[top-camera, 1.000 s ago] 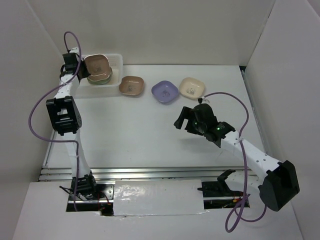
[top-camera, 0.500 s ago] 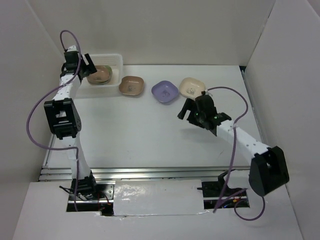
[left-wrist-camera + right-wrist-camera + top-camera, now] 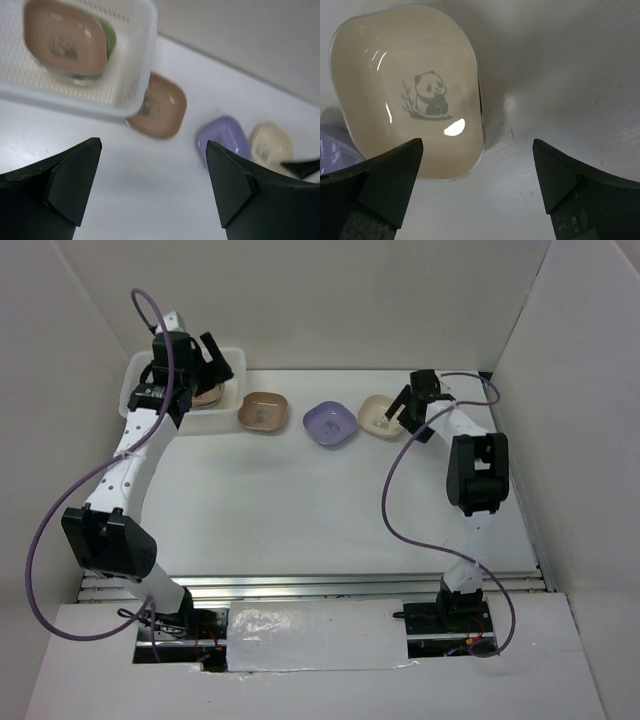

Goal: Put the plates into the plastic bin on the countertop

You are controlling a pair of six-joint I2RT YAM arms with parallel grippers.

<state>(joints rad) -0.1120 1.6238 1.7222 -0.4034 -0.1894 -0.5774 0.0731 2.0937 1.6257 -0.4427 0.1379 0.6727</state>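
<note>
- Three plates stand in a row along the far side of the countertop (image 3: 300, 510) in the top view: a loose brown plate (image 3: 264, 412), a purple plate (image 3: 330, 424) and a cream plate (image 3: 376, 416).
- The plastic bin (image 3: 132, 380) sits at the far left corner. From above, the left arm hides much of what it holds.
- The left gripper (image 3: 215, 360) hovers over the bin's right end, its jaws spread wide and empty.
- Only the left wrist view shows the stack inside the bin: a binned brown plate (image 3: 65, 42) lies on top, with a green plate (image 3: 109, 37) peeking out beneath it.
- That view also puts the loose brown plate just beside the bin's corner. Whether the two touch cannot be told.
- The prints on both brown plates are dark smudges in the left wrist view, too blurred to read.
- The right gripper (image 3: 403, 405) hangs low over the right edge of the cream plate, fingers well apart and grasping nothing.
- The one marking that reads clearly is in the right wrist view: a grey seated panda beside a sprig of bamboo, printed at the centre of the cream plate.
- In the same view the cream plate's right rim lies ahead of the gap between the two black fingers (image 3: 390, 180). A sliver of the purple plate shows at the left edge, just beside the cream one.
- The top camera shows the plates' centre prints only as faint specks.
</note>
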